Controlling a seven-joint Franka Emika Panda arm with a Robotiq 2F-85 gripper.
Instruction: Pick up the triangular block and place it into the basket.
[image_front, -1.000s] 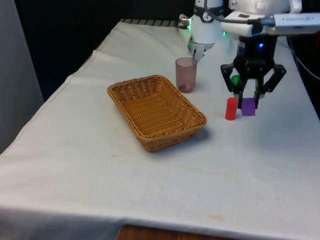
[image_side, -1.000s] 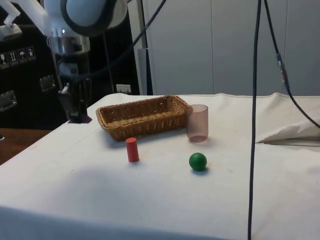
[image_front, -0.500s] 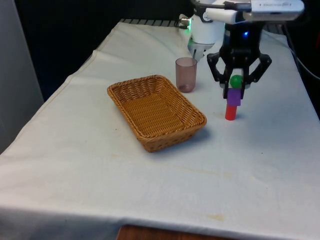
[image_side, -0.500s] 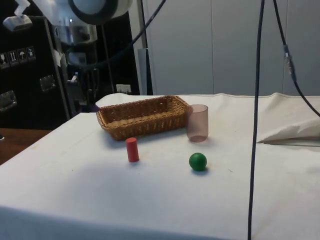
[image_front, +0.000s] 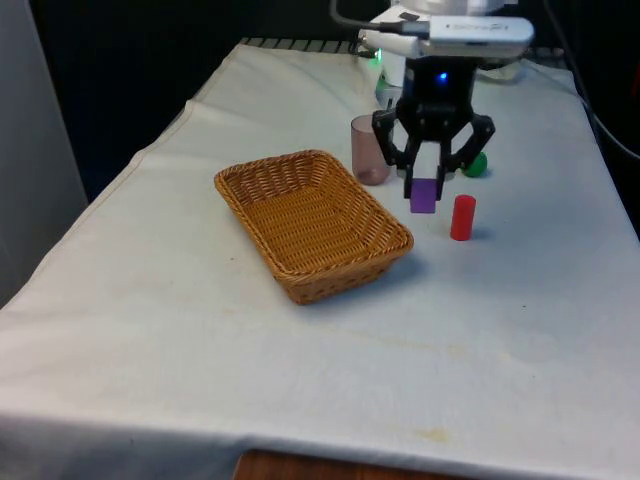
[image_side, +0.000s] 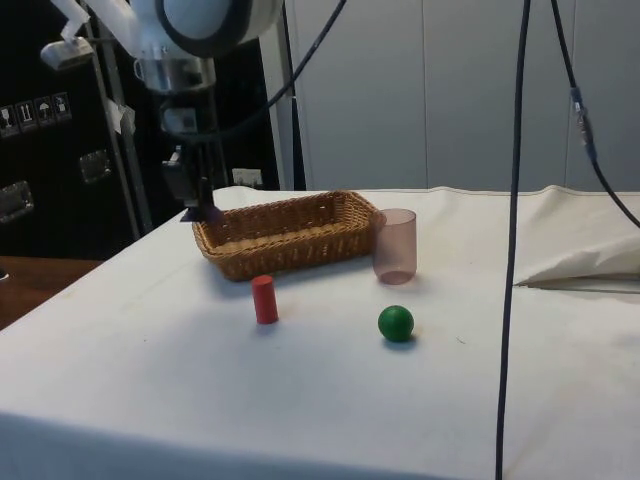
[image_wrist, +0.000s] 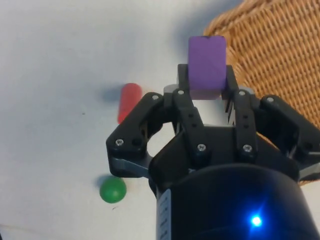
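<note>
Tool (image_front: 427, 185) status: I have it clamped on the purple block (image_front: 423, 196), held clear above the worktop (image_front: 150, 300). In the front view the block hangs between the pink cup (image_front: 368, 148) at its 10 o'clock and the red cylinder (image_front: 461, 217) at its 4 o'clock, with the basket (image_front: 310, 222) at its 8 o'clock.

Hazards, as I judge them:
- Grip margin. In the wrist view the fingers (image_wrist: 186, 112) hold the block (image_wrist: 206, 67) only by its near end; most of it projects past the tips. A sudden swing could let it rotate or slip out.
- Release point. The block is not yet over the basket's opening. Letting go early would drop it on the cloth or on the woven rim (image_wrist: 270, 45), from which it could bounce off.
- Clearance. The cup stands near my path; a low sweep could tip it.

Materials: the block is smooth and flat-faced, its visible face rectangular. The basket is stiff tan wicker, rectangular, with sloped walls. The cup is translucent plastic. The green ball (image_front: 475, 164) would roll if touched.
</note>
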